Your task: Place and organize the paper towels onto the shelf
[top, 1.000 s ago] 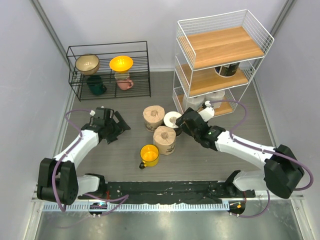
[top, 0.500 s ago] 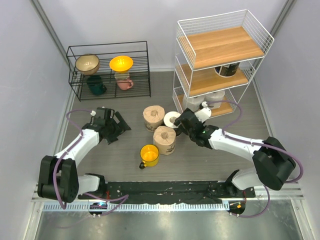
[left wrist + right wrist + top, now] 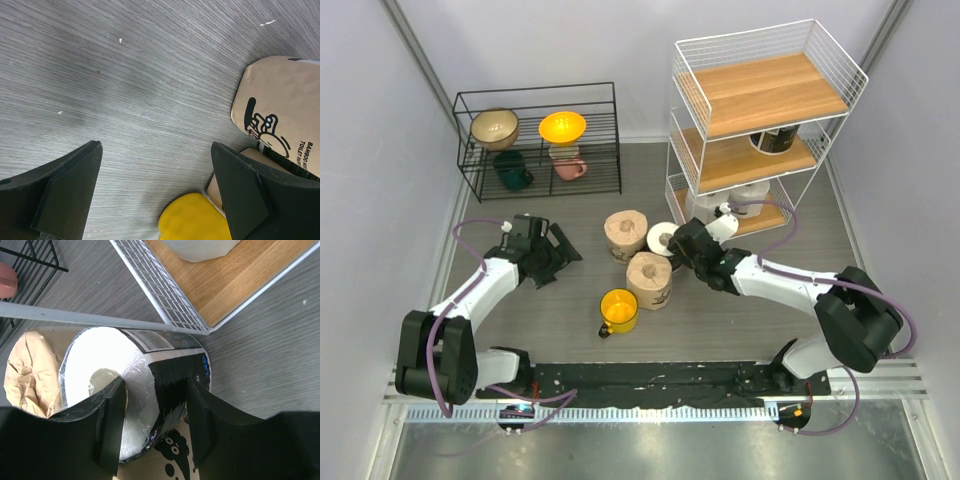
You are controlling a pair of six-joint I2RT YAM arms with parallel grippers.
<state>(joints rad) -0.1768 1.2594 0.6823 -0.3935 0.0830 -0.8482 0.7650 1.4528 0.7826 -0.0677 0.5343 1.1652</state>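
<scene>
Found the yellow mug (image 3: 619,309) nearest, toward the near edge of the counter (image 3: 560,320), no part of the job. Noted the left pincer (image 3: 563,252) spread wide and empty above the counter's left side, probably parked out of the other arm's way.

Mid-counter, saw three bunched together: a tan roll (image 3: 649,279) just behind the mug, a second tan roll (image 3: 627,234) beyond, a white roll (image 3: 665,240) tight against both.

Found the right pincer (image 3: 155,425) part-open astride the white roll's wall, one finger (image 3: 112,425) down the hollow core, the other at the dark wrap. Likely chosen as the surest hold on so fat a thing. Could not tell whether squeezing or merely flanking.

Saw the shelf (image 3: 760,110) at the far right corner, with white rolls (image 3: 752,190) on the bottom board and a dark-wrapped roll (image 3: 778,138) on the middle one.
</scene>
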